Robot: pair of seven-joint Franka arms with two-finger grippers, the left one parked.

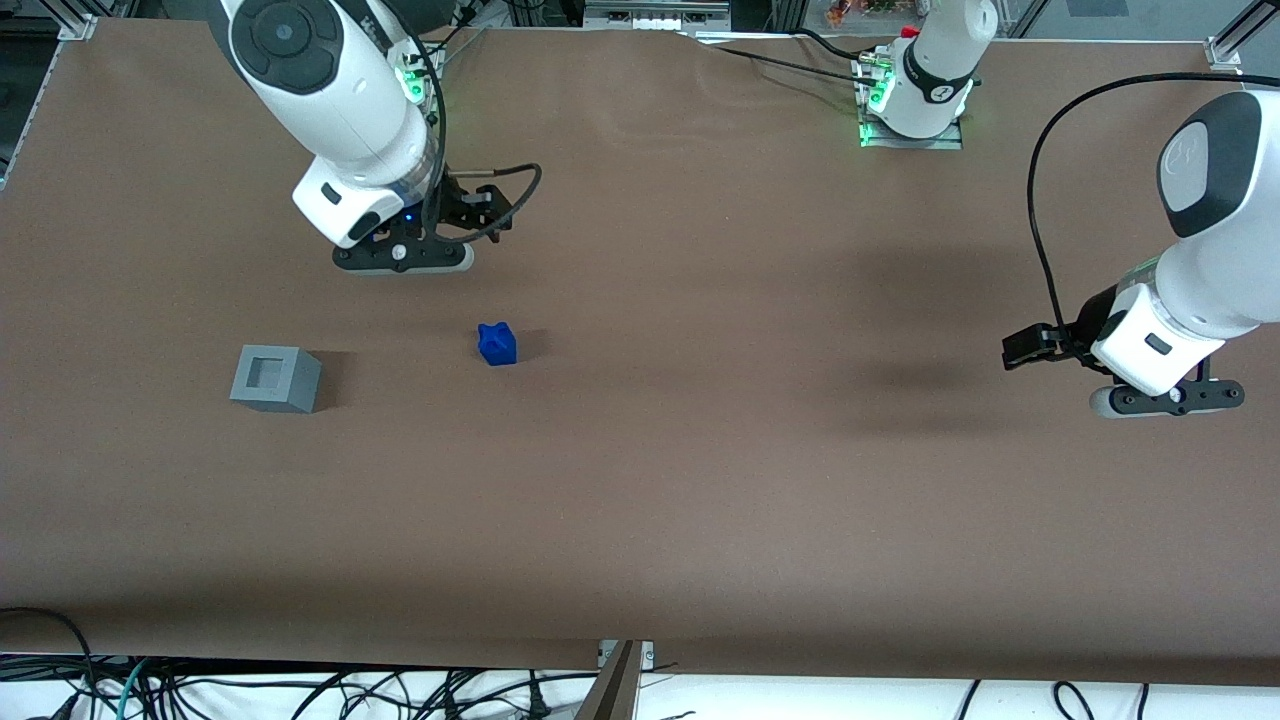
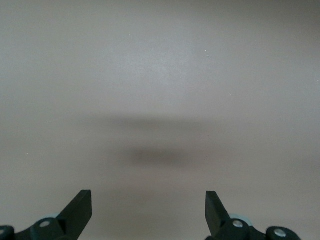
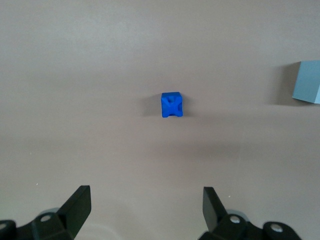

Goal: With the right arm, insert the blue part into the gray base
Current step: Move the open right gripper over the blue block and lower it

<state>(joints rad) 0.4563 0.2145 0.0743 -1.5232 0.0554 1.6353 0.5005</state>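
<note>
Two parts: small bright-blue plastic block [image 1: 497,344] and light-gray plastic cube [image 1: 275,378], apart on brown tabletop [image 1: 700,480], recess up.
Blue block: nearer the front camera than the gripper.
Gripper [image 3: 145,212]: black, two-finger, above the tabletop, fingers spread wide, empty.
Advice: centre over block, descend straight, square fingers to flat sides.

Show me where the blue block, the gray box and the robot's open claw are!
blue part [image 1: 497,344]: front view, on its top face.
gray base [image 1: 275,379]: front view, by its square recess.
gripper [image 3: 146,207]: right wrist view, midway between its open fingertips, above the table.
</note>
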